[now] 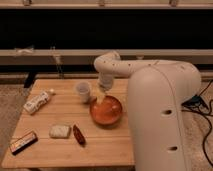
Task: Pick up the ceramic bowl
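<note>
The ceramic bowl (107, 112) is round, glossy and orange-red. It sits on the wooden table (65, 152), right of centre. The gripper (103, 96) hangs from the white arm (111, 65) and is low over the bowl's back-left rim, at or just above it. A small whitish cup (83, 91) stands upright just left of the gripper and the bowl. The robot's big white body (162, 115) fills the right side and hides the table's right edge.
A white bottle (39, 101) lies on its side at the table's left. A pale packet (59, 131), a dark red-brown item (79, 135) and a dark bar (23, 141) lie near the front left. Cables (200, 102) lie on the floor at right.
</note>
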Available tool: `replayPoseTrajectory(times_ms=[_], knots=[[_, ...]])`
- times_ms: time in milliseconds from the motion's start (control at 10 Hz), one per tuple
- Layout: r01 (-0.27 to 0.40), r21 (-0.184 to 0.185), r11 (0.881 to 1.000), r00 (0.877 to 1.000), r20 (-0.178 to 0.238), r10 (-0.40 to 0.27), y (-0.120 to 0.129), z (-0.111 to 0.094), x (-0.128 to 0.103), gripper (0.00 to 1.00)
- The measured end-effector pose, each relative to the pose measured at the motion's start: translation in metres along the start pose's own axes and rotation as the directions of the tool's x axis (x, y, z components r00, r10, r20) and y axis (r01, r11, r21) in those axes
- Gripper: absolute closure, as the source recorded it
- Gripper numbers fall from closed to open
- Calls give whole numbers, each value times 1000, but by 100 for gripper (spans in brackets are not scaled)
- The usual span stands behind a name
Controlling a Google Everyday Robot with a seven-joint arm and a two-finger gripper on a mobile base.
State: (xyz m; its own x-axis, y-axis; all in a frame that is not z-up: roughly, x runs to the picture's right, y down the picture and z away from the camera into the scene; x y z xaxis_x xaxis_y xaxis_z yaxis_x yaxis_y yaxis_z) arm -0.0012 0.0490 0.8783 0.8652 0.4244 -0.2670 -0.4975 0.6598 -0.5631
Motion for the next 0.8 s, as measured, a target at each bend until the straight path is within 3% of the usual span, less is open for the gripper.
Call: replayPoseTrajectory(times_ms=[400,800], knots=[[-69,43,997,997,-35,71,-4,23,19,20],[-116,45,992,991,-67,119,-19,45,39,20]])
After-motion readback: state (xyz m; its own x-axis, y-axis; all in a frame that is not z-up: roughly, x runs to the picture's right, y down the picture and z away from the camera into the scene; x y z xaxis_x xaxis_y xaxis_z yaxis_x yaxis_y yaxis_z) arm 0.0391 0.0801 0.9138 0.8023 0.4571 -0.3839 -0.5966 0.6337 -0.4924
